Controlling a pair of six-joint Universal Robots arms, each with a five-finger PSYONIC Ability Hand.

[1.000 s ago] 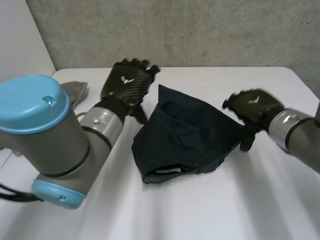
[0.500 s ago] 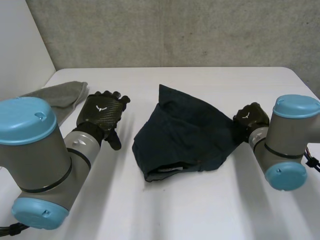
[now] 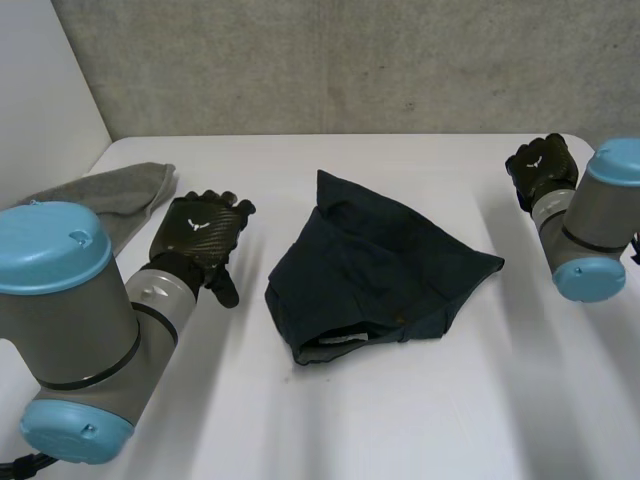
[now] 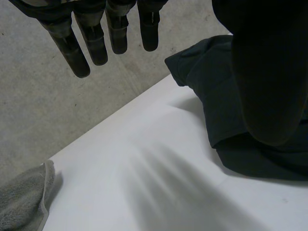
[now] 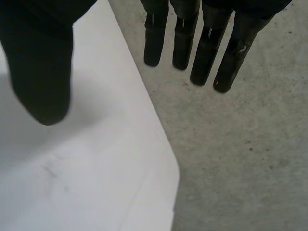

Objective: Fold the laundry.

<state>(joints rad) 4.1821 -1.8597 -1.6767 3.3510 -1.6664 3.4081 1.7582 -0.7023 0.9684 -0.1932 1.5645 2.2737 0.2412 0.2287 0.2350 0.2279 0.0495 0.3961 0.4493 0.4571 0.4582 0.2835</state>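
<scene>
The white table (image 3: 400, 420) carries all the laundry; its rounded corner (image 5: 159, 159) also appears in the right wrist view, with grey concrete floor (image 5: 240, 144) beyond it. The left arm (image 3: 80, 320) reaches in along the table's left side, and the right arm (image 3: 600, 225) stands at the right edge. The dark blue garment (image 3: 370, 280) lies crumpled in the middle of the table, between the two hands and well apart from each; a pale label (image 3: 330, 341) shows at its near edge. In the left wrist view the garment (image 4: 211, 82) lies beside the thumb of the left hand, partly hidden by it. A grey towel (image 3: 110, 190) lies at the far left corner of the table, partly hidden by the left arm; one end of it (image 4: 21, 202) also shows in the left wrist view. The left hand (image 3: 205, 228) hovers above bare table between towel and garment; its fingers (image 4: 94, 41) are straight and spread, and it holds nothing. The right hand (image 3: 540, 165) is raised near the far right corner; its fingers (image 5: 206, 48) are straight and apart over the floor, the thumb over the table, and it holds nothing.
</scene>
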